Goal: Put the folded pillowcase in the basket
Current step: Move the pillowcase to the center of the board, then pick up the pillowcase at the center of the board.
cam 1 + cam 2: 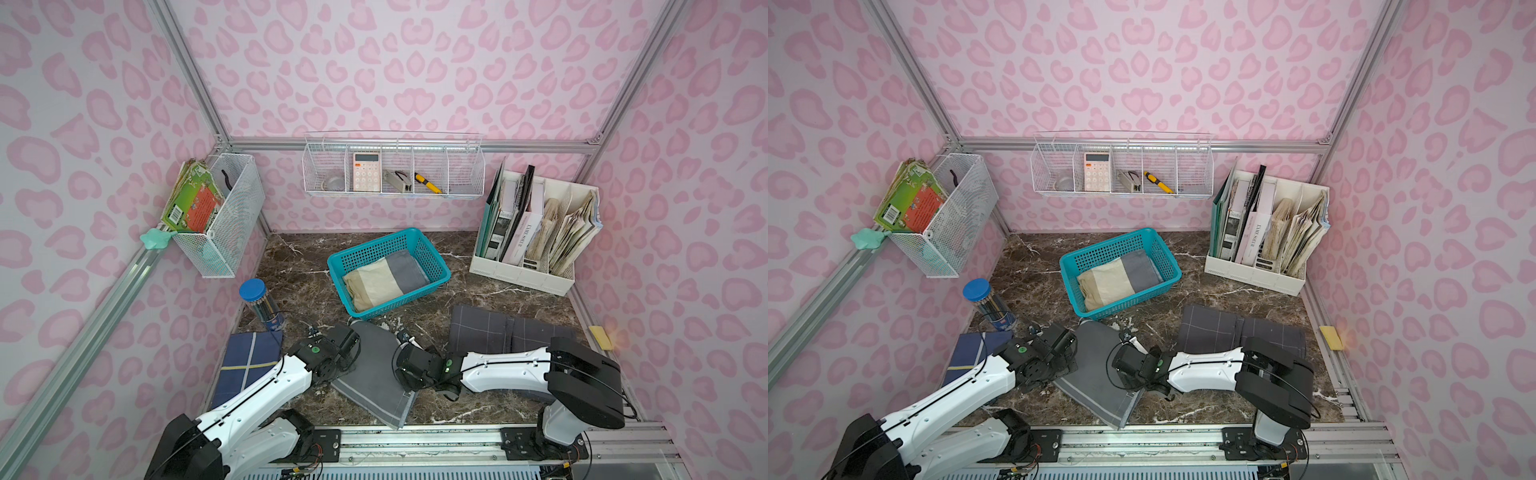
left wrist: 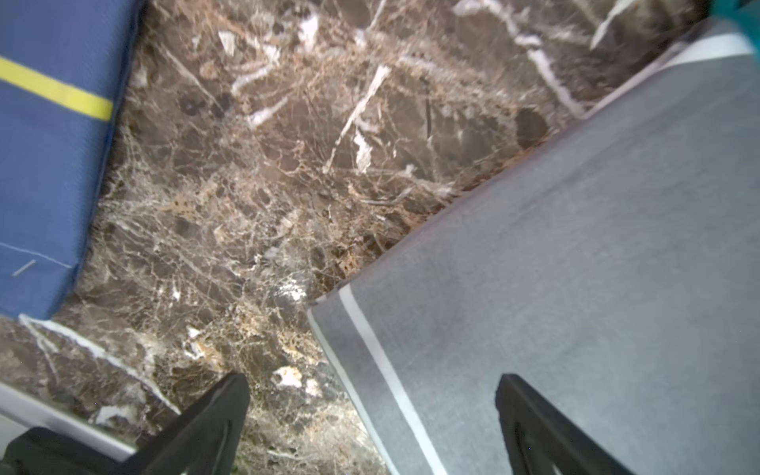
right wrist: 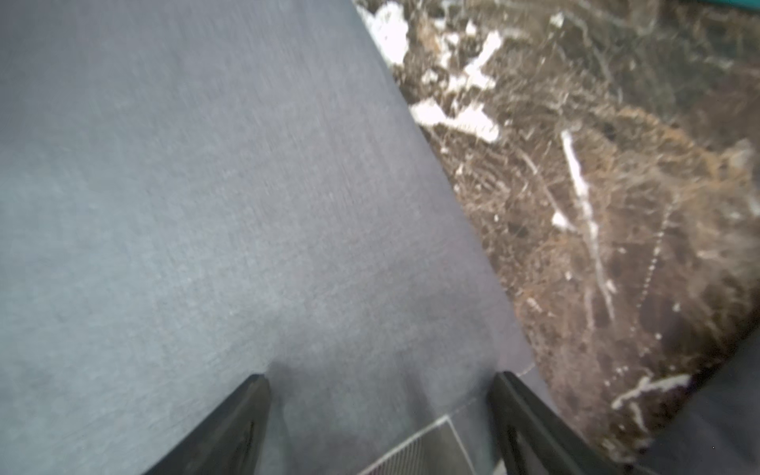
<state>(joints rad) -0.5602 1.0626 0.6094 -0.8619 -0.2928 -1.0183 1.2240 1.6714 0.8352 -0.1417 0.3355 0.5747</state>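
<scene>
I see the grey folded pillowcase (image 1: 374, 374) flat on the worktop (image 1: 457, 299), long axis running towards the basket (image 1: 374, 249) close beyond it, with my left claw (image 2: 372, 382) and right claw (image 3: 378, 378) wide and empty at its opposite long sides.

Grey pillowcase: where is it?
In both top views the grey pillowcase lies front centre, under the left gripper and right gripper, just before the basket.
</scene>
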